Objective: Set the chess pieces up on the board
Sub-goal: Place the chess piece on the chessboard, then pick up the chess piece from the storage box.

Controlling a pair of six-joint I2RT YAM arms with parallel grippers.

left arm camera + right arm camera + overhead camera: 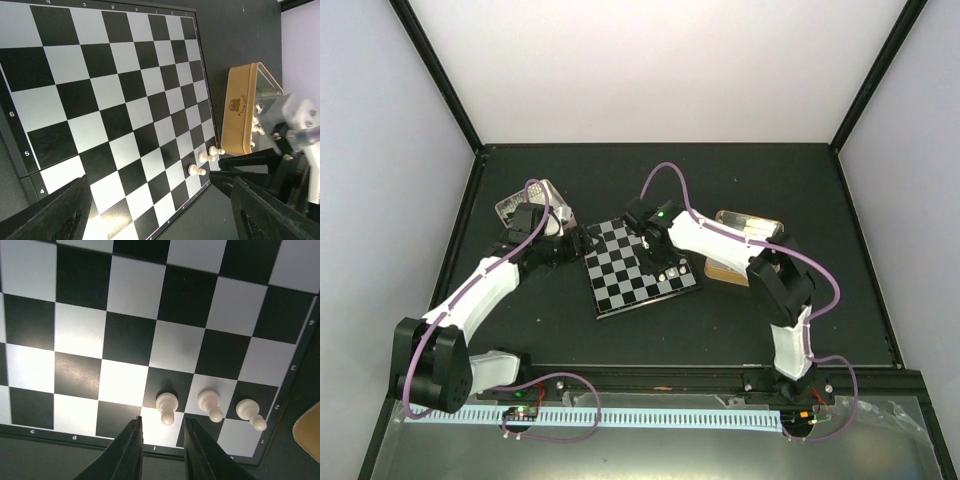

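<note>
Hovering just off the lettered edge of the small flat chessboard with black and silvery-grey checks [125,340], the right gripper [161,427] has its dark fingers [131,450] parted by a narrow gap, with nothing clamped between them. Just beyond the tips, a tiny cream-white pawn [166,405] stands upright on a black square in the second row in from that edge, touching neither finger. I judge the gap is kept narrow so the fingers clear this piece without brushing its neighbours. A second cream-white pawn [210,404] and a third cream-white pawn [248,412] stand on the next squares of the same row, one to a square, toward the board's corner. The row seems to be filling from that corner inward.

Off that same side of the board sits a tan square box with an open top [245,105], small pale pieces showing inside it, probably placed there to keep the right arm's trips short.

At the board's opposite side the left gripper [161,200] hangs with its black fingers spread wide and empty, likely waiting clear of the working arm. Every other square in view is bare and no black figure shows on the board, so most of the setup remains
</note>
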